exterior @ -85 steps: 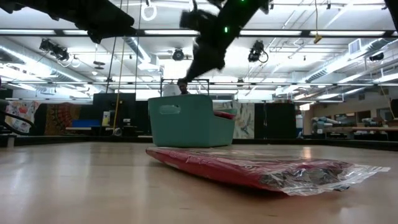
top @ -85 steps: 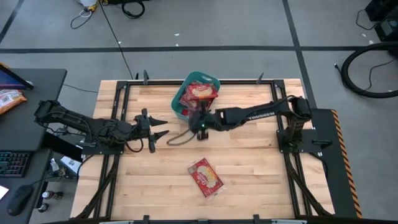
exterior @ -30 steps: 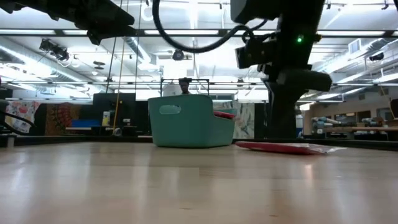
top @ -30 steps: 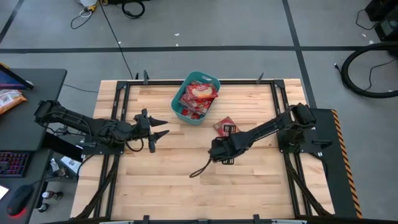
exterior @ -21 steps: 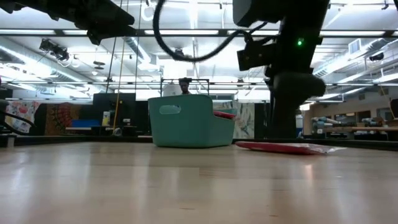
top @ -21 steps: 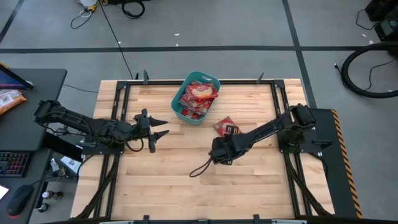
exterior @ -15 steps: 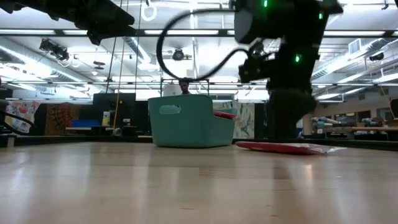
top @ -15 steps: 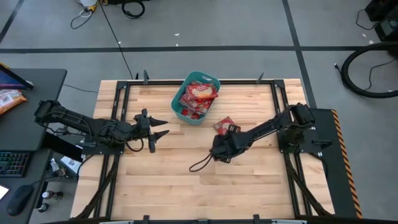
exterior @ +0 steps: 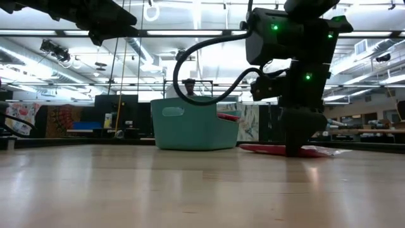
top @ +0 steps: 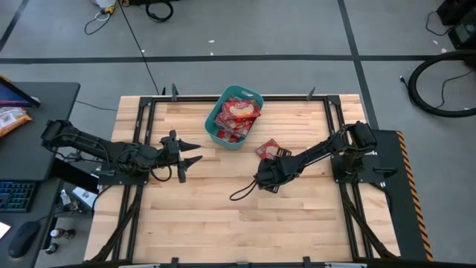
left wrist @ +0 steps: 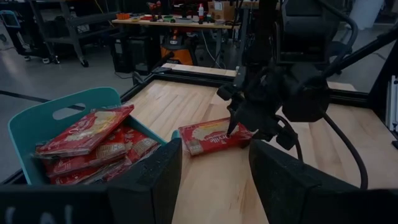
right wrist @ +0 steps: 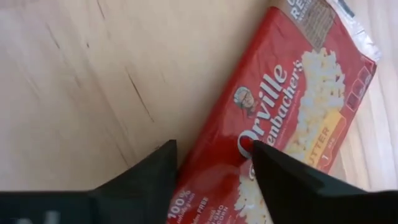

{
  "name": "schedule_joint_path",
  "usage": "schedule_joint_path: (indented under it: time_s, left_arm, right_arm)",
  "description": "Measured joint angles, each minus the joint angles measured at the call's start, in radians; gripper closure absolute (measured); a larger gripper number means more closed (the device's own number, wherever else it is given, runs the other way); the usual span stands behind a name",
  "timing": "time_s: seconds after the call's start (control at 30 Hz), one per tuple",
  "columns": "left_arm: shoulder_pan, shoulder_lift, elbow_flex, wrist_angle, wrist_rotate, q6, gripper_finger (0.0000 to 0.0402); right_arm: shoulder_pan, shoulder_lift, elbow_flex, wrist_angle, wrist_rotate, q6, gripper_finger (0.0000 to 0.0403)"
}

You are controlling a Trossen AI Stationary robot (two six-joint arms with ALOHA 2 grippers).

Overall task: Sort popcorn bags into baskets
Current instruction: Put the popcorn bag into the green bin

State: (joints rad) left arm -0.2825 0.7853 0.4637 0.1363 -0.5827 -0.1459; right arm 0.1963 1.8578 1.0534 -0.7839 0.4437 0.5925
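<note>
The teal basket [top: 234, 119] stands at the far middle of the table with several red popcorn bags [top: 239, 110] lying in it, also seen in the left wrist view as popcorn bags [left wrist: 87, 140]. One more popcorn bag [top: 266, 147] lies flat on the table to the basket's right. My right gripper [top: 270, 162] is open and points down over that bag's near edge [right wrist: 217, 174]: one finger is over the wood, the other over the bag. My left gripper [top: 195, 155] is open and hovers at the table's left, holding nothing. My right gripper reaches down from above at the near edge [left wrist: 231, 134] of the loose popcorn bag, which lies flat on the table. Whether a fingertip [right wrist: 267, 162] touches the bag I cannot tell.
A dark cable loop [top: 242, 193] hangs from the right arm over the table's middle. Bare wood [top: 201, 216] lies across the table's near half. A desk with a keyboard [top: 15, 193] stands beyond the left edge.
My right gripper has moved away from the basket and down toward the loose popcorn bag, and in the low view it now stands over that bag. The bag has moved from the table's near half to the basket's right. The cable loop has swung along with the arm.
</note>
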Motion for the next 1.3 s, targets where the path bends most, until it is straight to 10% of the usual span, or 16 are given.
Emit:
schedule_joint_path:
  time_s: [0.37, 0.77, 1.3]
  left_arm:
    - [0.0, 0.0, 0.0, 0.0, 0.0, 0.0, 0.021]
    - [0.0, 0.0, 0.0, 0.0, 0.0, 0.001, 0.021]
    - [0.0, 0.0, 0.0, 0.0, 0.0, 0.001, 0.021]
  right_arm:
    - [-0.001, 0.003, -0.007, -0.009, -0.002, -0.073, 0.0385]
    - [0.035, -0.003, 0.082, -0.155, 0.119, -0.099, 0.0388]
    - [0.027, -0.007, 0.432, -0.427, 0.556, -0.276, 0.0382]
